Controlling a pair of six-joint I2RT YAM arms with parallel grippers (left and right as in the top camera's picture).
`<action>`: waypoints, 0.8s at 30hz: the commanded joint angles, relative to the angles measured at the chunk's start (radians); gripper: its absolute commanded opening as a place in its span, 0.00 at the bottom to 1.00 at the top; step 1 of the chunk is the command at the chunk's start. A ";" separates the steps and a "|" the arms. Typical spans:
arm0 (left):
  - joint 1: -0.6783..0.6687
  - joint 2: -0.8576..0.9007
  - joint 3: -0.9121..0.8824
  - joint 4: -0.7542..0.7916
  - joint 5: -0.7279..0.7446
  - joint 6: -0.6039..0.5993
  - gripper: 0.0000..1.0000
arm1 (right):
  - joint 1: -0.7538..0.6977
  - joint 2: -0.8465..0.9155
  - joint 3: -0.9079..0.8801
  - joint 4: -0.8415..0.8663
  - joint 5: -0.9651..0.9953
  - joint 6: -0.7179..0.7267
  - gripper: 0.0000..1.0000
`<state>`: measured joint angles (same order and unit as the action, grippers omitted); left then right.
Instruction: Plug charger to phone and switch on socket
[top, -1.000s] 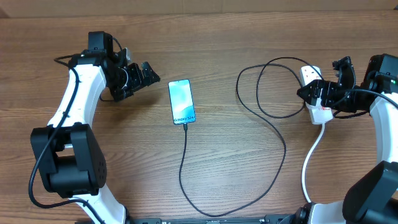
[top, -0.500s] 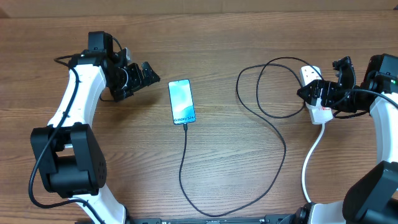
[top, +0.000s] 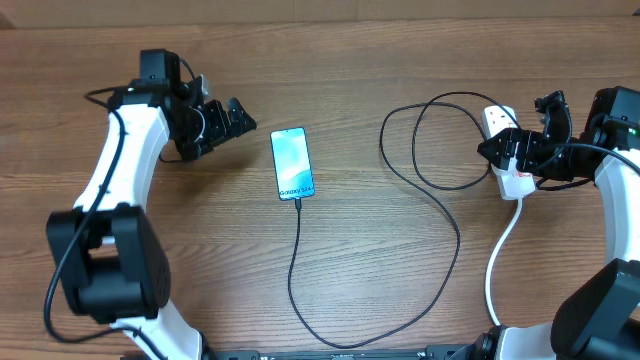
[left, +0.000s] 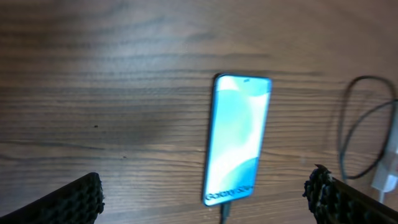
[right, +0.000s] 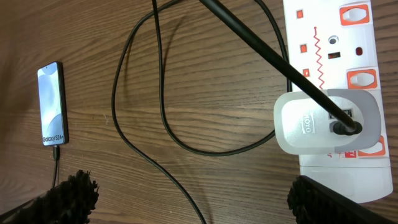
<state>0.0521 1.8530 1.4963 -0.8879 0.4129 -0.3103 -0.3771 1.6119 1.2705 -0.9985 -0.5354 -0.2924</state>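
Before me: phone (top: 292, 164), cyan screen, black frame; charger (top: 296, 260), black; socket (right: 357, 59), white with red markings; table (top: 400, 290), brown wood grain.

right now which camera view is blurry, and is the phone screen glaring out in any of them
Left wrist view: soft all over, the wood grain smeared, and the phone screen glows bright with its lettering hard to read. Right wrist view: sharp, with the red markings on the socket crisp. Overhead view: evenly lit and in focus, no strong glare.
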 joint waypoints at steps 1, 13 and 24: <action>-0.008 -0.209 0.010 0.002 -0.005 0.011 0.99 | 0.003 -0.024 0.006 0.001 0.000 -0.011 1.00; -0.008 -0.663 0.010 0.002 -0.005 0.011 1.00 | 0.003 -0.024 0.006 0.001 0.000 -0.011 1.00; -0.008 -0.687 0.002 -0.057 -0.156 0.053 1.00 | 0.003 -0.024 0.006 0.001 0.000 -0.011 1.00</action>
<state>0.0521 1.1950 1.4990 -0.9340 0.3386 -0.2874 -0.3775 1.6119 1.2705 -0.9989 -0.5346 -0.2924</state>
